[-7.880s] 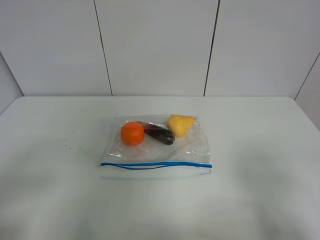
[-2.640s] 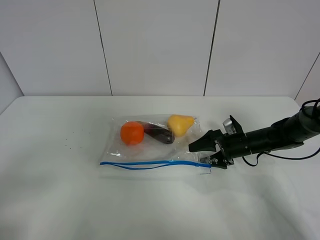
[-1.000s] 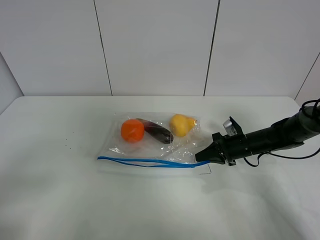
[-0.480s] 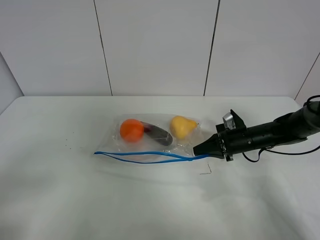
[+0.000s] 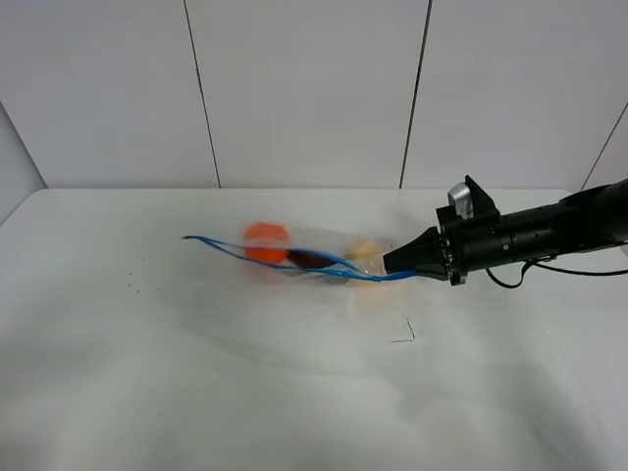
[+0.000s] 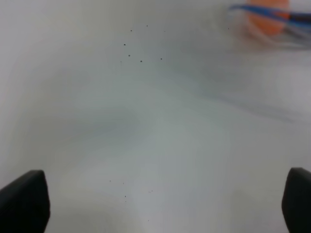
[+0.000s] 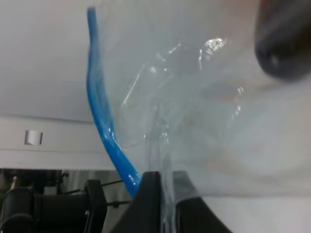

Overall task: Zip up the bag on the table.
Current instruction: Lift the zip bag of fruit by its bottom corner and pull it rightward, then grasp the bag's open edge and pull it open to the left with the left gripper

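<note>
Right gripper (image 5: 389, 266): jaws pressed together, pinching the bag (image 5: 314, 260) at its end corner, right beside the blue zip strip (image 7: 99, 121). In the wrist view only thin film and the strip's end sit between the fingertips.

Bag: raised above the table (image 5: 294, 402), over the middle, strung out leftward from the pinch. Blurred, so likely swinging. Cannot tell whether its far end touches the tabletop.

Contents: orange fruit (image 5: 264, 238) toward the far end, dark purple one (image 5: 312, 258) mid-bag, yellow one (image 5: 365, 251) nearest the pinch.

Left gripper (image 6: 160, 201): jaws spread wide, holding nothing, above bare table near some dark specks. Bag shows only at the edge of its view.

Risks, as I judge them:
- Strip shows as two blue lines parting along its length, so the mouth looks unsealed. A tilt or swing could roll fruit out.
- All the load hangs from one small bite of slick film. Fruit weight or a jerk could pull the corner free and drop the bag.
- A moving, sagging strip gives the left gripper a poor target; it may close on film instead of strip, or miss.
- Pulling the strip taut against a weak pinch could also strip it loose.
</note>
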Controlling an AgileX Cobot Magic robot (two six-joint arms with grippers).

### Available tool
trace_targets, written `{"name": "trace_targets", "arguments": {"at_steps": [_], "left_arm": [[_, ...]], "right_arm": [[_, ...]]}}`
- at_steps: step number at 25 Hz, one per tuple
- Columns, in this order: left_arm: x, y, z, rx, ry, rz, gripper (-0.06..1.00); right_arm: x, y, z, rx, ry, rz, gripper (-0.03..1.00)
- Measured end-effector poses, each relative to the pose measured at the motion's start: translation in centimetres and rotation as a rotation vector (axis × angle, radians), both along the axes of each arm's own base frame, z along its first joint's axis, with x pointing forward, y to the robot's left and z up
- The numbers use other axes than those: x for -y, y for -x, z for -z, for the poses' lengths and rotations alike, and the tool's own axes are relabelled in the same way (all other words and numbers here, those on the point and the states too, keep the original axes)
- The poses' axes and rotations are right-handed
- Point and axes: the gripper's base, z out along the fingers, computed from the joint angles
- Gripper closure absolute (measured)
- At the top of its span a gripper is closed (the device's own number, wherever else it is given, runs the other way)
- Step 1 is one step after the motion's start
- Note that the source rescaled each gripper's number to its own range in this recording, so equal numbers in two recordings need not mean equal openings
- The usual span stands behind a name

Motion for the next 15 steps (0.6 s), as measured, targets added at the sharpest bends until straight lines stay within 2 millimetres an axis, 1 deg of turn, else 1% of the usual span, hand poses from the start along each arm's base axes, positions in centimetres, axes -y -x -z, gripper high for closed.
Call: {"name": "trace_targets", "arguments": {"at_steps": [3,5,8,10,15], "left_arm": [[0.0,0.0,0.0,0.001,0.000,0.000,-0.06],[0.0,0.0,-0.1,0.009,-0.004,0.006,-0.06],[0.4,-0.3,-0.7,0.020,-0.027,0.070,-0.05],[0.7,-1.2,-1.6,0.022,-0.071,0.125,-0.04],[0.3,-5.2,-5.3,0.054,-0.200,0.158,-0.02]], "right_arm": [[0.0,0.2,-1.2,0.022,0.001,0.003,0.97],[0.0,0.3,-1.6,0.028,0.007,-0.002,0.97],[0.0,0.4,-1.5,0.018,0.022,-0.016,0.97],[0.1,0.5,-1.4,0.015,0.032,-0.026,0.97],[0.1,0.6,-1.4,-0.008,0.037,-0.025,0.97]]}}
